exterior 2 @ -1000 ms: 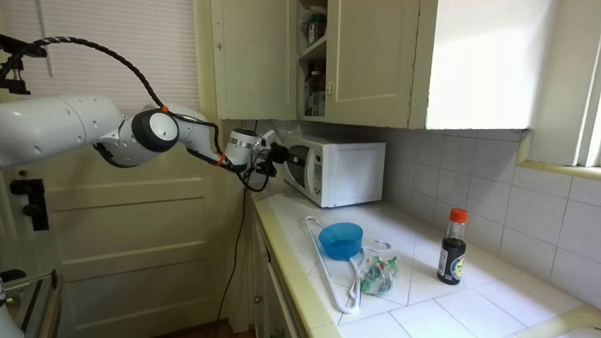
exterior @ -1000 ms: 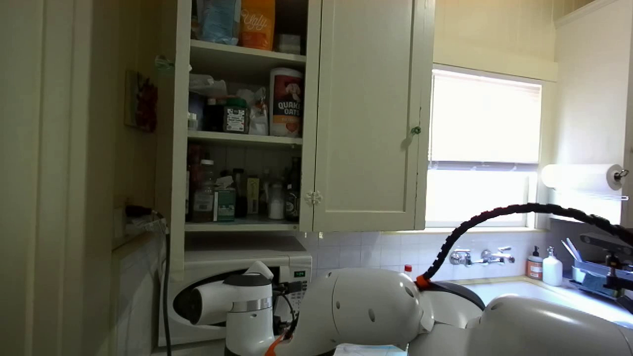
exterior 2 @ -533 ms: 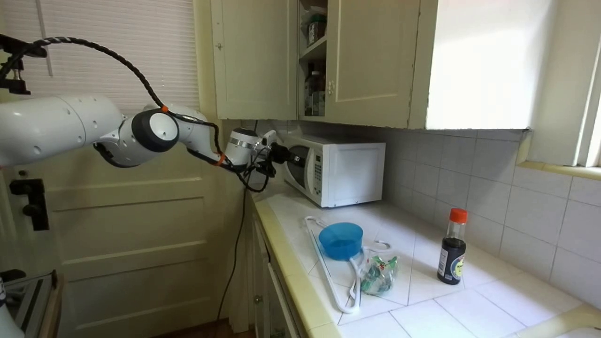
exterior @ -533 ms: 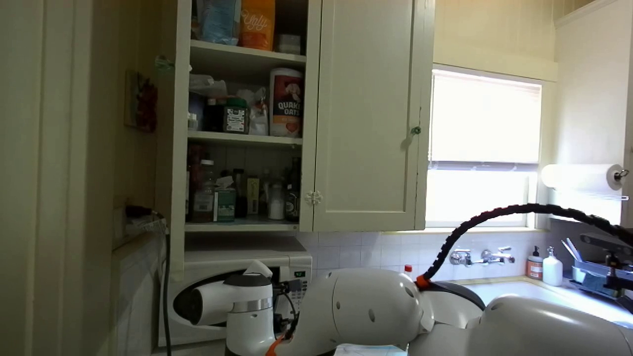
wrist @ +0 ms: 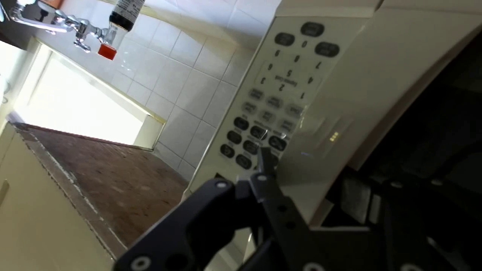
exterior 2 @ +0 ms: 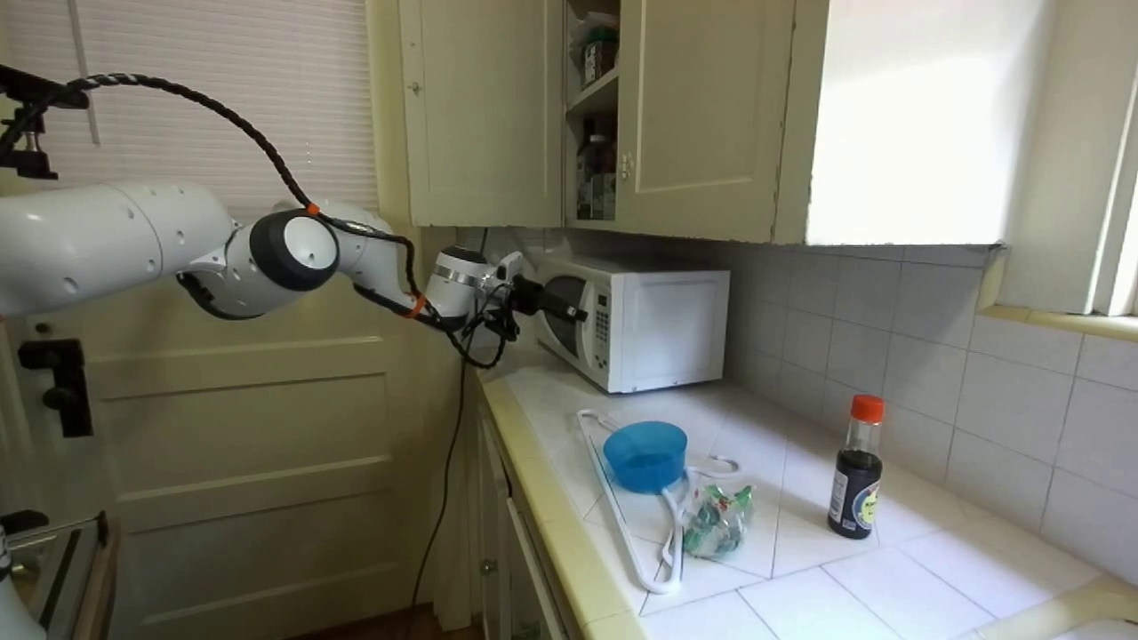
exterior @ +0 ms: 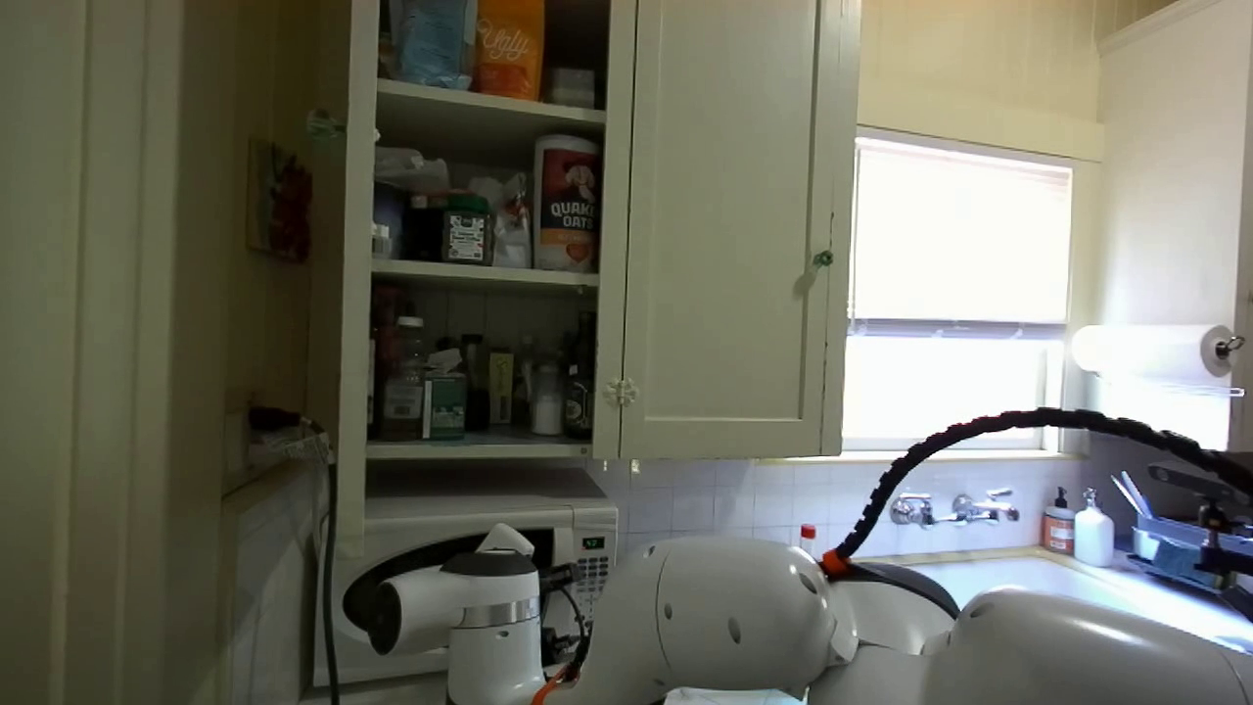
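Observation:
The white microwave (exterior 2: 676, 329) stands at the far end of the counter. My black gripper (exterior 2: 569, 309) reaches its front, by the handle (exterior 2: 584, 342). In the wrist view the gripper (wrist: 320, 173) straddles the microwave handle (wrist: 339, 113). The left finger (wrist: 266, 162) lies along the handle's edge, over the lower buttons of the keypad (wrist: 278, 86). On the handle's other side, against the dark door window, the second finger is hard to make out. The jaws are still partly open, closing around the handle. In an exterior view the wrist (exterior: 494, 627) hides the gripper.
A blue bowl (exterior 2: 645, 462), a white hanger (exterior 2: 622, 533), a crumpled plastic bag (exterior 2: 718, 523) and a red-capped dark bottle (exterior 2: 857, 471) are on the counter. Above the microwave, an open cabinet door (exterior 2: 489, 116) sticks out beside shelves with an oats canister (exterior: 568, 206).
The fingers are closing around the handle, and their tips now show further forward. The wrist has dipped and turned slightly; the microwave door and counter objects look unmoved.

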Robot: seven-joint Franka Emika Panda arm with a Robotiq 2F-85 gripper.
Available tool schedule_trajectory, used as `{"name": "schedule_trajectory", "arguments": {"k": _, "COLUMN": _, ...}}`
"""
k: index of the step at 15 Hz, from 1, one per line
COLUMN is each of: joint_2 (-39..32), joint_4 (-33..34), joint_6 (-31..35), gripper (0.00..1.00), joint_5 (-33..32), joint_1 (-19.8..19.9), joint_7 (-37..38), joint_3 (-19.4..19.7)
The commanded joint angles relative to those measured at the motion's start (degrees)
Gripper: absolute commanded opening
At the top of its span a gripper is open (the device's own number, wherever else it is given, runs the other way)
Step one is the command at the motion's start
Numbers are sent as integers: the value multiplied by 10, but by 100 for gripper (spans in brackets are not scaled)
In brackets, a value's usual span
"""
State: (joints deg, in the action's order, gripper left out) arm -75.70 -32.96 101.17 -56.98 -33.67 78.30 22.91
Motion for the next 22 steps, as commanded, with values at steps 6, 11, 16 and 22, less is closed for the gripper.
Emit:
{"name": "schedule_trajectory", "arguments": {"k": 6, "joint_2": -3, "joint_4": -23, "joint_6": 64, "gripper": 8, "joint_5": -7, "joint_1": -15, "joint_7": -21, "joint_3": -18}}
{"name": "schedule_trajectory", "arguments": {"k": 11, "joint_2": -6, "joint_4": -38, "joint_6": 50, "gripper": 8, "joint_5": -20, "joint_1": -46, "joint_7": 14, "joint_3": -21}}
{"name": "schedule_trajectory", "arguments": {"k": 16, "joint_2": -4, "joint_4": -45, "joint_6": 48, "gripper": 8, "joint_5": -41, "joint_1": -57, "joint_7": 41, "joint_3": -21}}
{"name": "schedule_trajectory", "arguments": {"k": 22, "joint_2": 6, "joint_4": -64, "joint_6": 56, "gripper": 64, "joint_5": -55, "joint_1": -74, "joint_7": 53, "joint_3": -23}}
